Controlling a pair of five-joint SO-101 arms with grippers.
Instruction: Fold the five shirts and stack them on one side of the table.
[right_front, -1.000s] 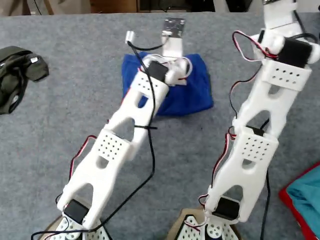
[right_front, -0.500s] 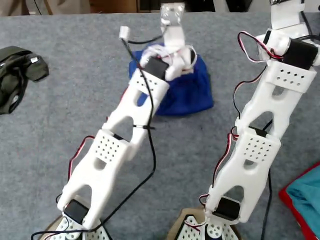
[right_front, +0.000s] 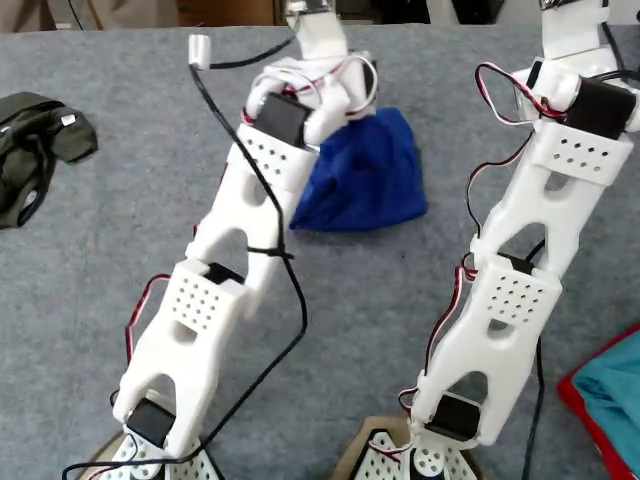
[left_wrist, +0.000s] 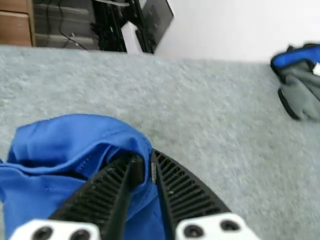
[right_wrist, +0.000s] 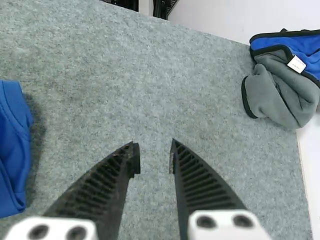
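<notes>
A blue shirt (right_front: 365, 180) lies bunched at the far middle of the grey table. My left gripper (left_wrist: 143, 162) is shut on a raised fold of this blue shirt (left_wrist: 75, 145) and holds it up off the table near the far edge. My right gripper (right_wrist: 152, 152) hovers open over bare table with nothing between its fingers, the blue shirt's edge (right_wrist: 11, 150) off to one side. A grey shirt with blue lining (right_wrist: 282, 80) lies crumpled farther off. The same grey shirt (left_wrist: 300, 82) appears in the left wrist view.
A dark green shirt (right_front: 35, 150) lies crumpled at the table's left edge. A teal shirt (right_front: 612, 390) on something red sits at the near right corner. Open grey table (right_front: 120, 250) stretches between the green shirt and the left arm. Furniture and cables stand beyond the far edge.
My left arm has stretched toward the far edge and risen, lifting the blue shirt's far part up. The right arm has hardly moved.
</notes>
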